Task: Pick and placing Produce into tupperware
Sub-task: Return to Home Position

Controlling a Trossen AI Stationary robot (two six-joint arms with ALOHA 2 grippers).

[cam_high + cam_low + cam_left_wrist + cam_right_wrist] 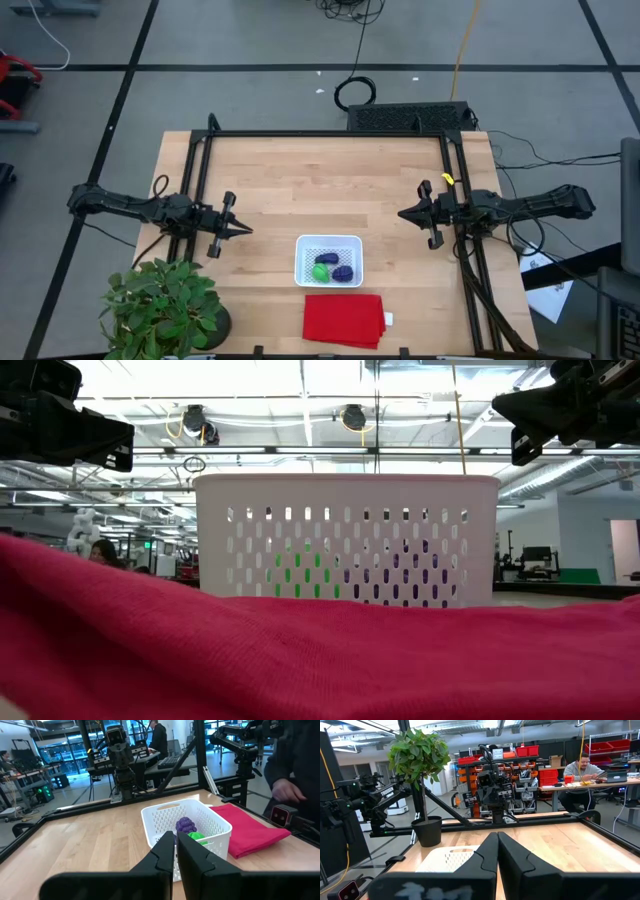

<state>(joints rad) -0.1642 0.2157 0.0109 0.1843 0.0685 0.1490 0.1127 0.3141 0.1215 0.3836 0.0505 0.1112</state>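
With the produce [332, 270] lying inside the tupperware [329, 259], the placing step appeared finished, and both grippers, left [240, 229] and right [404, 213], hung clenched and empty beside it, calling for no further pick.

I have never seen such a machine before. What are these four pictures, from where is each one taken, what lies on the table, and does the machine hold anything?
This is a robot with two dark arms at a wooden table. One picture looks straight down from above, one looks level across the table top, and two come from cameras on the arms' wrists.

The left gripper and the right gripper hover at opposite sides, both shut and holding nothing.

Between them stands a white perforated container with a green toy piece and purple pieces inside. Beside it lies a folded red cloth, which fills the low view's foreground. A potted plant stands at one corner.
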